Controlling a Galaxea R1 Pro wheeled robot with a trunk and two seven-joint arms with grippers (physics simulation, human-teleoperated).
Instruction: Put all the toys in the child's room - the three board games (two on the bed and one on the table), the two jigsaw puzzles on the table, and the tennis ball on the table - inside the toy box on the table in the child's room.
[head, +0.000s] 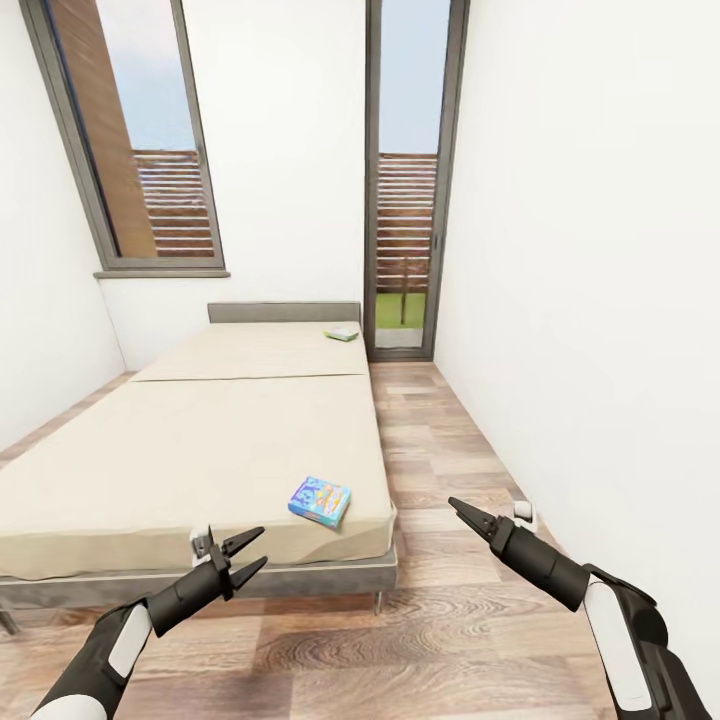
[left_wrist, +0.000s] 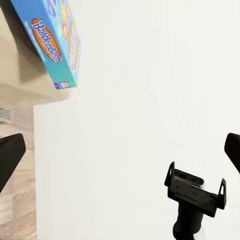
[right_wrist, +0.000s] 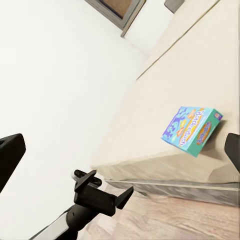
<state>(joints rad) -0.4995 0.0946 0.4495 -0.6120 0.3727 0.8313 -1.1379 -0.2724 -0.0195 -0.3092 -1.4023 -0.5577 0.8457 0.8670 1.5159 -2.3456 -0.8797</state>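
The bed (head: 200, 440) has a cream two-part mattress and a low grey headboard. A blue-green board game (head: 320, 501) lies on the mattress's near right corner; it also appears in the wrist views (left_wrist: 55, 40) (right_wrist: 192, 130). A small pale green-white board game (head: 342, 333) rests by the headboard on the right. My left gripper (head: 258, 547) hovers open just in front of the bed's near edge, left of the blue box. My right gripper (head: 465, 512) hangs over the floor to the box's right, its fingers (right_wrist: 10, 152) wide apart and holding nothing.
A strip of wood-plank floor (head: 440, 450) runs between the bed and the white right wall (head: 600, 300). A tall glass door (head: 408, 200) stands at the far end, and a grey-framed window (head: 130, 150) is above the bed's far left.
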